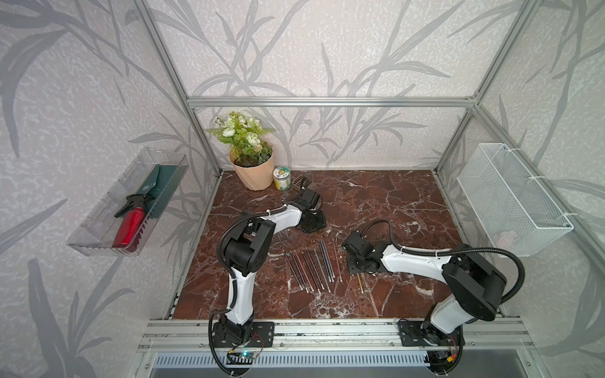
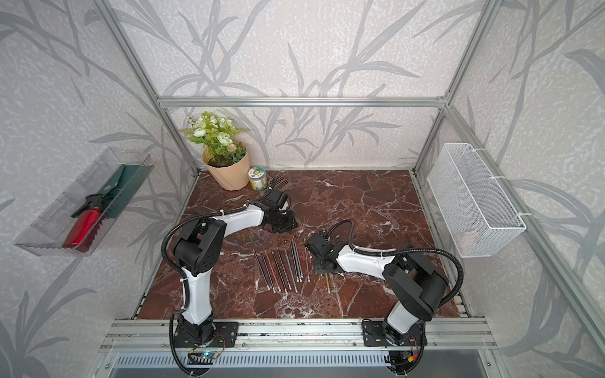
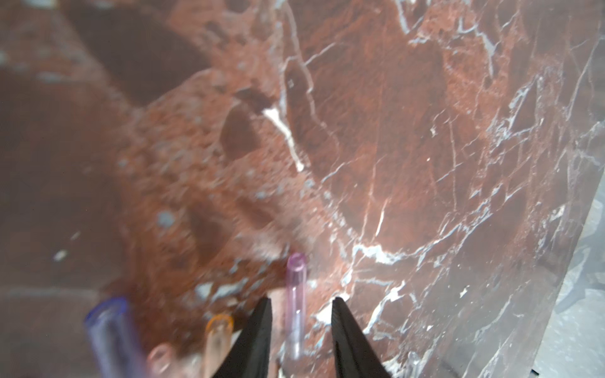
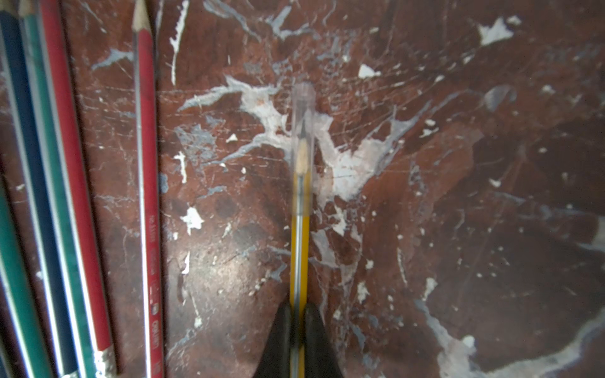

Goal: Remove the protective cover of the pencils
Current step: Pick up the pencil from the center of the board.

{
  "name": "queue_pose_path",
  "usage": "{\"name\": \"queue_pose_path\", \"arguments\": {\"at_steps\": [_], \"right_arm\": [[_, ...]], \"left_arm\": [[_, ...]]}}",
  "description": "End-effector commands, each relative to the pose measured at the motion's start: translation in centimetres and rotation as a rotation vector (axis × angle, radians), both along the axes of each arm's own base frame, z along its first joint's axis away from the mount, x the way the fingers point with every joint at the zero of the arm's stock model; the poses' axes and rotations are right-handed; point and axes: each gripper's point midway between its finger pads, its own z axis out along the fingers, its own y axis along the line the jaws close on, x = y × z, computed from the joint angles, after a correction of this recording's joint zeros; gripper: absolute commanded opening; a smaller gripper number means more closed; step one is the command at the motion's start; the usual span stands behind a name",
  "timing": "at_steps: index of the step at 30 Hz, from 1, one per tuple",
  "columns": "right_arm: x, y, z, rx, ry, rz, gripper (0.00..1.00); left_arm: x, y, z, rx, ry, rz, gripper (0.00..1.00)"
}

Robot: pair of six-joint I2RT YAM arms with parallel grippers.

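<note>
Several pencils (image 1: 311, 268) lie side by side at the middle of the marble table (image 1: 393, 203), in both top views (image 2: 281, 268). In the right wrist view my right gripper (image 4: 298, 307) is shut on a yellow pencil (image 4: 299, 245), whose tip sits inside a clear protective cover (image 4: 303, 108). A red pencil (image 4: 145, 163) with a bare tip lies beside it. In the left wrist view my left gripper (image 3: 302, 299) is open. A pink cover (image 3: 296, 294) lies loose on the table between its fingers. A blue cover (image 3: 108, 330) and an orange cover (image 3: 218, 333) lie close by.
A flower pot (image 1: 253, 170), a small jar (image 1: 282, 178) and a dark perforated piece (image 1: 299, 181) stand at the back left of the table. A wire basket (image 1: 514, 196) hangs on the right wall. A clear tray (image 1: 98, 229) with a red bottle hangs on the left wall.
</note>
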Motion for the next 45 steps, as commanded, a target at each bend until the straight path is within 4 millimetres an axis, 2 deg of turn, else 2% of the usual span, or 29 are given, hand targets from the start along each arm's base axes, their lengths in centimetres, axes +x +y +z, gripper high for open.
{"name": "queue_pose_path", "arguments": {"at_steps": [1,9,15,22,25,30,34,45], "right_arm": [[-0.1,-0.2,0.9,0.0,-0.012,-0.004,0.06],[0.5,-0.1,4.0,0.052,-0.089,-0.003,0.04],[0.8,0.4,6.8,0.13,-0.16,0.015,0.02],[0.9,1.5,10.7,0.283,-0.262,0.048,0.01],[0.9,1.8,12.1,0.314,-0.306,0.084,0.01],[0.9,2.3,13.7,0.373,-0.343,0.102,0.01],[0.8,3.0,14.2,0.408,-0.349,0.12,0.01],[0.9,4.0,14.5,0.446,-0.339,0.137,0.01]], "left_arm": [[-0.2,0.6,2.1,-0.012,-0.061,0.007,0.41],[-0.8,0.3,6.5,-0.125,-0.192,0.012,0.5],[-1.6,0.1,9.8,-0.226,-0.29,0.008,0.53],[-3.7,-1.2,14.5,-0.378,-0.437,-0.037,0.62],[-4.7,-2.0,15.7,-0.416,-0.479,-0.062,0.66],[-6.1,-3.9,16.8,-0.471,-0.497,-0.115,0.69],[-6.8,-5.0,17.0,-0.479,-0.501,-0.148,0.72],[-7.2,-5.9,16.5,-0.479,-0.492,-0.165,0.76]]}}
